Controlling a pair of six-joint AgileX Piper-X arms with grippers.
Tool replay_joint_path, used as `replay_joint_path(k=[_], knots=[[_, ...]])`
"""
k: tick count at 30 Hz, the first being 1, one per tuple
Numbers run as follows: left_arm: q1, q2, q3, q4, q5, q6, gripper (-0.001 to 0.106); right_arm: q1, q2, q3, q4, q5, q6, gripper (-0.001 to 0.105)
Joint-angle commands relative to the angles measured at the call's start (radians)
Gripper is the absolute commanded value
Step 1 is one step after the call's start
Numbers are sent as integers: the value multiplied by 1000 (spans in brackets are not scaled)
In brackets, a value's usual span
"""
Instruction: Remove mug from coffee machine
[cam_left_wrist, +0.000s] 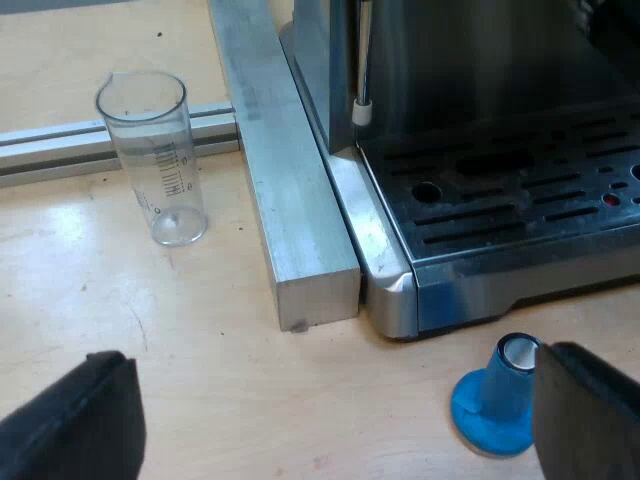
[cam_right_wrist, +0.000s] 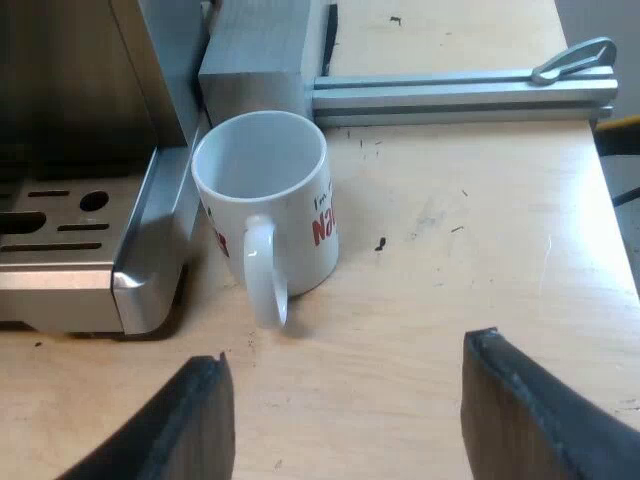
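mug (cam_right_wrist: 265, 205): white, red lettering on the side, set on the table (cam_right_wrist: 450, 250) and off the machine (cam_right_wrist: 70, 60), just beside the corner of its tray (cam_right_wrist: 60, 285). whether mug and tray touch cannot be told.

surroundings: a metal block (cam_right_wrist: 255, 45) is placed just behind the mug, against the machine's side. a rail (cam_right_wrist: 460, 95) is run from the block across the table. bare table is seen between the mug and the right gripper (cam_right_wrist: 345, 400).

in the left wrist view, a glass (cam_left_wrist: 155, 160) is stood upright on the table, near a bar (cam_left_wrist: 290, 200) laid along the machine's side. a blue tamper (cam_left_wrist: 490, 400) is set on the table at the machine's front, just beside one finger of the left gripper (cam_left_wrist: 330, 420) and partly hidden by it.

grippers: the right gripper's fingers are spread wide, nothing is held or touched, and the mug is kept well apart from them. the left gripper's fingers are likewise spread wide and nothing is held.

orientation: the mug is stood upright, long axis vertical, mouth up, interior empty. the handle is turned toward the right gripper, away from the block.
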Motion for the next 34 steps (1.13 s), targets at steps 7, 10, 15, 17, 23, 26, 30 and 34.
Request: replay_joint_path(k=[7, 10, 15, 17, 23, 26, 30, 34], knots=[[0, -140, 0, -18, -13, -2, 80, 0, -41, -5, -10, -5, -14, 52], [0, -140, 6, -29, -13, -2, 80, 0, -41, -5, -10, -5, -14, 52], [0, -140, 5, -29, -13, -2, 80, 0, -41, -5, -10, -5, -14, 52], [0, -140, 5, -29, -13, -2, 80, 0, -41, -5, -10, -5, -14, 52], [0, -140, 5, -29, -13, -2, 80, 0, -41, -5, -10, -5, -14, 52], [0, -140, 5, -29, -13, -2, 80, 0, -41, -5, -10, -5, -14, 52], [0, -140, 5, -29, -13, -2, 80, 0, -41, -5, -10, -5, -14, 52], [0, -141, 5, -29, -9, -2, 80, 0, -41, -5, -10, -5, -14, 52]])
